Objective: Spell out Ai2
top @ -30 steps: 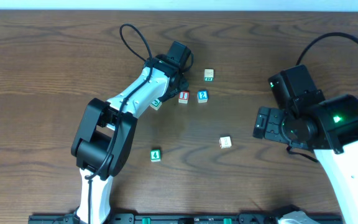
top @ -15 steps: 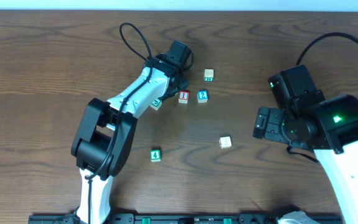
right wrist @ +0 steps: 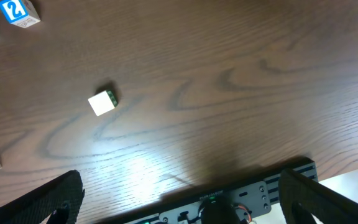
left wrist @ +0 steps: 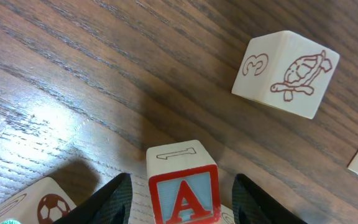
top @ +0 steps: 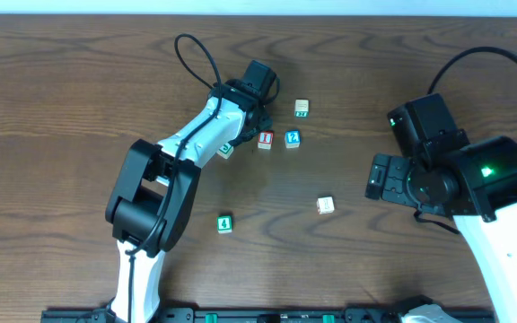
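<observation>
The red-framed "A" block [left wrist: 182, 190] stands between the two fingers of my left gripper [left wrist: 182, 205], with a gap on each side, so the gripper is open around it. In the overhead view the left gripper [top: 251, 115] hides this block. The red "i" block [top: 265, 139] and the blue "2" block [top: 292, 138] sit side by side just right of the left gripper. The "2" block also shows in the right wrist view [right wrist: 18, 11]. My right gripper [top: 380, 177] is open and empty, well to the right; its fingers also show in the right wrist view [right wrist: 185, 205].
A "3" turtle block [left wrist: 284, 73] and a soccer-ball block [left wrist: 36, 205] lie close to the "A". A green-sided block [top: 302, 108], a pale block [top: 326, 205], a green "4" block [top: 225, 223] and a block [top: 226, 149] by the left arm lie loose.
</observation>
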Tool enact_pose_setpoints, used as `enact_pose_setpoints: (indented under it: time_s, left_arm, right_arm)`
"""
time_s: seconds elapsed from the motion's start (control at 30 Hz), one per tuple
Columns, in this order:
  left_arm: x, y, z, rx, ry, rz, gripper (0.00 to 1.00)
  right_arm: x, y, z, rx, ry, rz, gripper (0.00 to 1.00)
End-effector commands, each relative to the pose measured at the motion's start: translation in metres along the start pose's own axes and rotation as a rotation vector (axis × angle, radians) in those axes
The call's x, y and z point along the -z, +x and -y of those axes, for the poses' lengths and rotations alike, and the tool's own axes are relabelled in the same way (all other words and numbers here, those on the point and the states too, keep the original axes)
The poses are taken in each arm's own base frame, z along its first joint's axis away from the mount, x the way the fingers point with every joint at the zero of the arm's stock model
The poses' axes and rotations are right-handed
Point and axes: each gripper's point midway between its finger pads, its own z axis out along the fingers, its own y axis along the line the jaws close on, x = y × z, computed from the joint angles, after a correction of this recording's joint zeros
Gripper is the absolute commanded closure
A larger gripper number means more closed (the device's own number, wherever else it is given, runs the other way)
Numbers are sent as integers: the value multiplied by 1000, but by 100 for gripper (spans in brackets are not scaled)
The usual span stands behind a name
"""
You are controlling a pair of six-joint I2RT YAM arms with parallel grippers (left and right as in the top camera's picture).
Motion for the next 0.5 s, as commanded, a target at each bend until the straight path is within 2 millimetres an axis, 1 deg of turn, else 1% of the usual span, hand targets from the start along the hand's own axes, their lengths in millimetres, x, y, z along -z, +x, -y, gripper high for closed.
enact_pose_setpoints:
  time_s: [0.0,0.07,0.17,0.2,0.33,0.47]
  left_arm:
    - [-9,-1,-5,-9,-31,13,47]
    - [-11,-1,-5,-9,-33,11,49]
    - [-11,-2,-5,-9,-33,13,63]
    - [-11,-2,-5,-8,-32,14,65]
    - [-11,-2,-5,-26,-32,14,66]
    - [-11,1,-10,-101,-51,-4,66]
  right_arm:
    - [0,0,2,-6,13,11,1]
    - [0,0,2,-6,13,11,1]
    - [0,0,2,-6,14,11,1]
    - [0,0,2,-6,14,12,1]
    - [0,0,2,-6,16,13,1]
    - [0,-1,2,-6,16,14,1]
